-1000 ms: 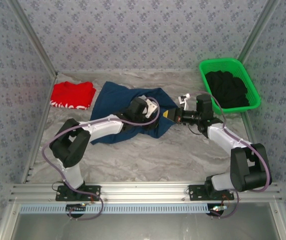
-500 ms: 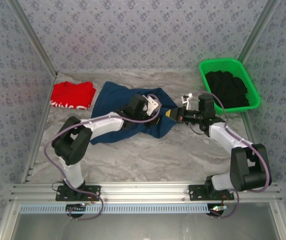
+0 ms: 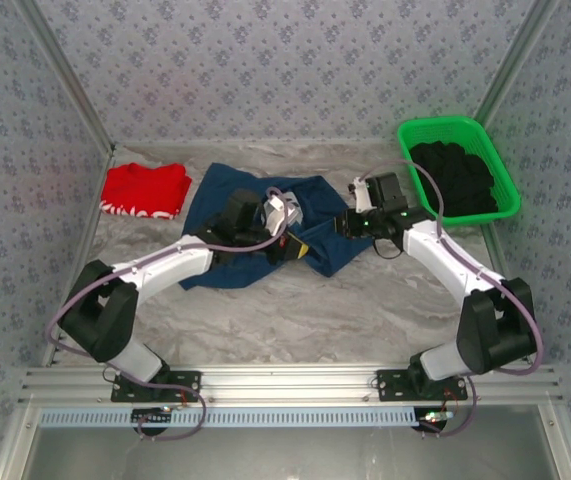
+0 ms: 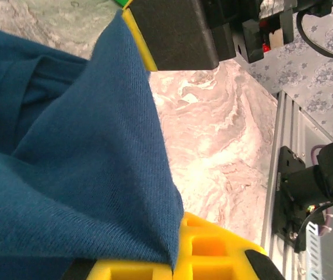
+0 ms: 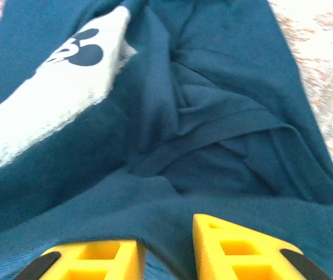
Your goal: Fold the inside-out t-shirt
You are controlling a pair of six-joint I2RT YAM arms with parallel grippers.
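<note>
Top external view puts the t-shirt [image 3: 220, 195] rumpled on the far middle of the bench [image 3: 295, 310], bunched at its right side where both arms meet it. A fold near its near-right edge is pinched by the left pincer [image 3: 295, 247]. From the left wrist view the navy cloth rises between the yellow fingers [image 4: 213, 256] as a lifted flap, off the bench. I judge it to be a hem or side picked up to be carried across.

At the shirt's right edge, just beside, sits the right pincer [image 3: 347, 226]. The right wrist view shows it parted a little with cloth lying in the gap (loose rather than nipped, as far as I can tell). Ahead of it the shirt shows crossed creases and a white patch [image 5: 49, 116] with a dark mouse-head mark, so the cloth is far from flat.

Folding looks early. The shirt needs spreading first, and one held edge gives an anchor for that.

Left of the shirt lies a folded red garment [image 3: 145, 190]. At the far right a green basket [image 3: 510, 195] holds black clothes [image 3: 455, 175], probably sorted piles set out of the way.
</note>
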